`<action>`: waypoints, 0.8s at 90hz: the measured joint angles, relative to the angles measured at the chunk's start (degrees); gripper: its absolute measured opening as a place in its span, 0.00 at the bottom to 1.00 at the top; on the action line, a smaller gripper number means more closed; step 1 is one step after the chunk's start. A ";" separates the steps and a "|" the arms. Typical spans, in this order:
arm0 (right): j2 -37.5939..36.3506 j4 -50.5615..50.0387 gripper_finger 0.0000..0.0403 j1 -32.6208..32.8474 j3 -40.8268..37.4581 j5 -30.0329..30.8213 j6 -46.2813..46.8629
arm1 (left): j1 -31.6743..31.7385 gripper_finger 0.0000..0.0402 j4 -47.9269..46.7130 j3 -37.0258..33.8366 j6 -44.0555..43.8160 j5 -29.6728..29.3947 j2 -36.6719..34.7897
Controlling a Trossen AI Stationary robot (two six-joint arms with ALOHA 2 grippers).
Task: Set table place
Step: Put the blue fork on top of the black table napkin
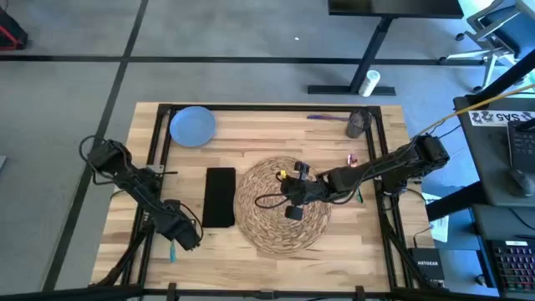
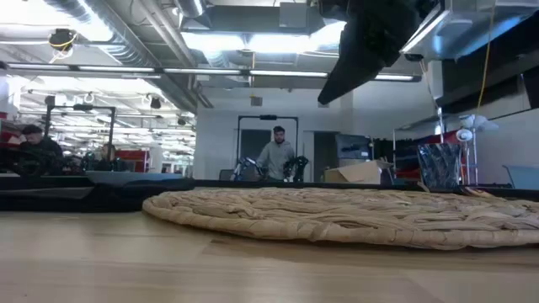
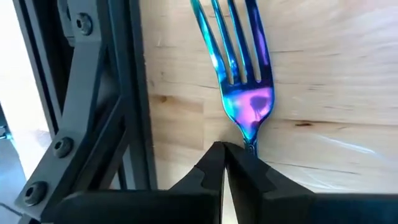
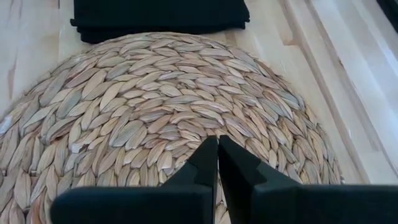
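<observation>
Placemat [image 1: 280, 203] lies centred on the table [image 1: 368, 251] in the high view, black napkin [image 1: 220, 197] just left of it, blue plate [image 1: 193, 126] at the far left, cup [image 1: 358, 124] at the far right. Right gripper [image 1: 294, 189] hovers over the placemat. Left gripper [image 1: 185, 236] sits near-left. Left wrist view: fingers closed, empty, just above a fork [image 3: 239, 68]. Right wrist view: fingers pressed together, empty, above the placemat.

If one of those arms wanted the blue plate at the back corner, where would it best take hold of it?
Probably at the rim. The pale blue plate lies flat on the table, so only its raised edge offers the fingers something to close on. It sits in the far left corner beside the black frame, so coming from its open side, toward the placemat, looks easiest. The left gripper is nearer.
</observation>
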 joint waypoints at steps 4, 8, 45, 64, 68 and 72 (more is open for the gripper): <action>0.00 -0.15 0.00 -0.07 0.00 -0.02 0.00 | -0.08 0.00 -0.02 0.15 0.01 -0.60 -0.30; 0.00 -0.33 0.00 -0.09 0.00 0.01 0.00 | -0.08 0.00 -0.22 0.69 0.22 -1.72 -0.61; 0.00 -0.35 0.00 -0.45 -0.02 -0.61 -0.59 | 0.13 0.00 -0.77 6.25 2.00 -6.99 -4.16; 0.02 -0.35 0.00 -0.75 -0.02 -1.47 -0.89 | 0.29 0.02 3.47 6.32 11.58 -10.51 -4.16; 0.01 -0.38 0.00 -0.73 -0.02 -1.49 -1.01 | 0.29 0.03 3.21 6.32 12.09 -10.51 -4.01; 0.02 -0.40 0.00 -0.73 -0.02 -1.51 -1.03 | 0.29 0.04 3.21 6.32 12.33 -10.46 -3.90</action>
